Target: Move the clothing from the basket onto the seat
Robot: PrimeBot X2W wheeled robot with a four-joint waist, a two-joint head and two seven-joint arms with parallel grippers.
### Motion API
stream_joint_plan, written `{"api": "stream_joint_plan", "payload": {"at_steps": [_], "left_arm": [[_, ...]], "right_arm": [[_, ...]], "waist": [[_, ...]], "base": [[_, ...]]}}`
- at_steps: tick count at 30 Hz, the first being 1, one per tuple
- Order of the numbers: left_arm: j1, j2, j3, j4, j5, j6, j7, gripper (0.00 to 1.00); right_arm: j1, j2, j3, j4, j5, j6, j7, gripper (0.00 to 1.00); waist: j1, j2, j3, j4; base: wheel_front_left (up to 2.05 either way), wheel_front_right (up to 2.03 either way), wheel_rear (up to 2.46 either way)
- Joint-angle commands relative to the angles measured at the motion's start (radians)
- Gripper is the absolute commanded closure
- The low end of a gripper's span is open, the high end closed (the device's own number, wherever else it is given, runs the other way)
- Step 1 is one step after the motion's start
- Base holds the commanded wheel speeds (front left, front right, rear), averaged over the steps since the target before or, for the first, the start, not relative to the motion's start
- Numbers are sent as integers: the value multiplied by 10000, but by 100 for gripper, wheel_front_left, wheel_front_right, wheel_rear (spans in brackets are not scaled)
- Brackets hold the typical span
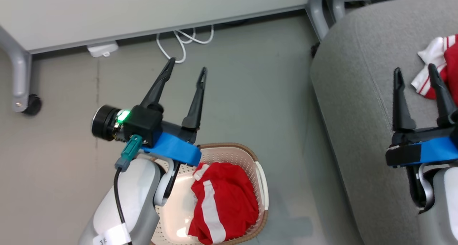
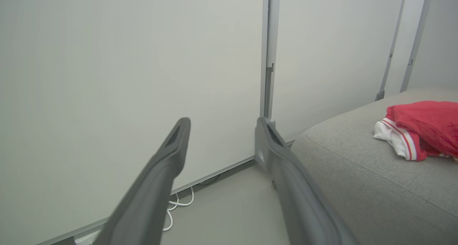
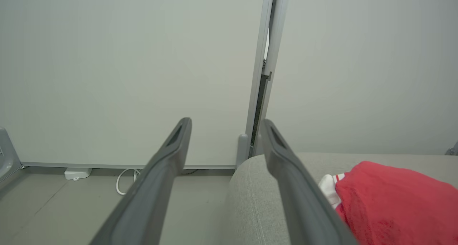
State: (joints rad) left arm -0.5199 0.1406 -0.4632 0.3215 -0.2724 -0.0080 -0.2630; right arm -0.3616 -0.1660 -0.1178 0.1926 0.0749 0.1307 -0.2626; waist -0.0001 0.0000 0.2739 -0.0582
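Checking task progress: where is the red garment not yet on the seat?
Head view, lower centre: the red garment lies bunched inside the basket on the floor, left of the seat.

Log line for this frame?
left gripper: open, empty; right gripper: open, empty; red garment: in basket; second red garment: on seat

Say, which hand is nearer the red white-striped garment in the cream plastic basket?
Left. The left hand hangs just beyond the red white-striped garment; the right hand is away over the grey fabric sofa cushion.

The clothing [image 1: 225, 198] is red with white stripes, the basket [image 1: 236, 156] cream with a brown rim, the seat [image 1: 357, 94] plain grey.
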Motion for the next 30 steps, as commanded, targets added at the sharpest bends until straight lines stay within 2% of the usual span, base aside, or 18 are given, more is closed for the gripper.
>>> {"api": "stream_joint_plan", "payload": {"at_steps": [1, 11, 30], "left_arm": [[219, -37, 169, -67, 56, 17, -25, 0], [1658, -290, 1862, -409, 493, -214, -26, 0], [3745, -709, 3820, -883, 1330, -711, -26, 0]], "right_arm": [[188, 18, 90, 1, 44, 1, -35, 0], [778, 341, 648, 282, 371, 1, -35, 0], [2624, 929, 622, 489, 631, 1, -35, 0]], "waist": [[1, 0, -402, 409], [1, 0, -1163, 997], [1, 0, -2153, 949]], "base": [[0, 0, 0], [0, 0, 0], [0, 0, 0]]}}
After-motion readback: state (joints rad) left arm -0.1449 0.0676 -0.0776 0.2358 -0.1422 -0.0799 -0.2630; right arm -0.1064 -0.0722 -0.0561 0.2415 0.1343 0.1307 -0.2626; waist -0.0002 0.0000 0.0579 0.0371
